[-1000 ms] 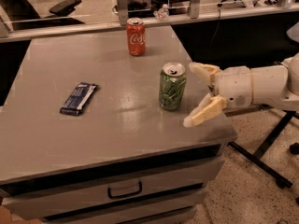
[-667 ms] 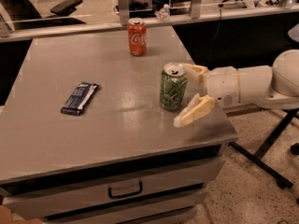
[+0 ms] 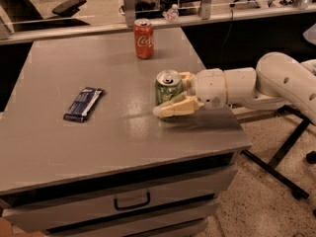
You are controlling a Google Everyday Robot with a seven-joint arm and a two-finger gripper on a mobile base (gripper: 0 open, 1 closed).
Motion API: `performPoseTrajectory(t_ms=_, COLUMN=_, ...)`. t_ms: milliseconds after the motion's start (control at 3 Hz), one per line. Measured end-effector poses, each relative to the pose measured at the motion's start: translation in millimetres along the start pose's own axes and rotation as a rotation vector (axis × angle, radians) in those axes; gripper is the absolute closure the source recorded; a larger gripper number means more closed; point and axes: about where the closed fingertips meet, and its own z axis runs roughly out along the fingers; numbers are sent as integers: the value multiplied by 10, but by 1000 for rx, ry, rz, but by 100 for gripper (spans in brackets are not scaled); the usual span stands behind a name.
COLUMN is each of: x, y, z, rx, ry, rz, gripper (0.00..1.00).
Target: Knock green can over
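Green can point(image 3: 168, 85): stands upright on the table point(image 3: 98, 147), close to the right edge and about midway between front and back. Long axis vertical, silver top and pull tab facing up, no lean to be seen.

Gripper point(image 3: 171, 95): sits at can height on the end of a white arm point(image 3: 276, 83) that extends in from the right. Fingers spread, straddling the can. One finger point(image 3: 177, 106) crosses in front of the can's lower half, and the other shows just behind the rim on the right side. Cannot tell whether either finger actually presses the metal.

Red can point(image 3: 143, 38): also upright, near the far edge of the table, behind and a little left of the green can and well apart from it.

Dark blue wrapped bar point(image 3: 84, 103): lies flat on the left part of the table, long axis slanting toward the far right corner, well away from both cans and the gripper.

Drawers point(image 3: 148, 189) under the tabletop: shut, with a dark handle point(image 3: 132, 201) on the upper one — contents hidden.

Black stand legs point(image 3: 276, 164): rest on the speckled floor to the right, beneath the arm.
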Motion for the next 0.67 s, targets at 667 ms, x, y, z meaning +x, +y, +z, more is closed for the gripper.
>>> performPoseTrajectory(t_ms=667, x=-419, y=-83, z=238, rx=-34, ry=-14, rz=-231, gripper=88)
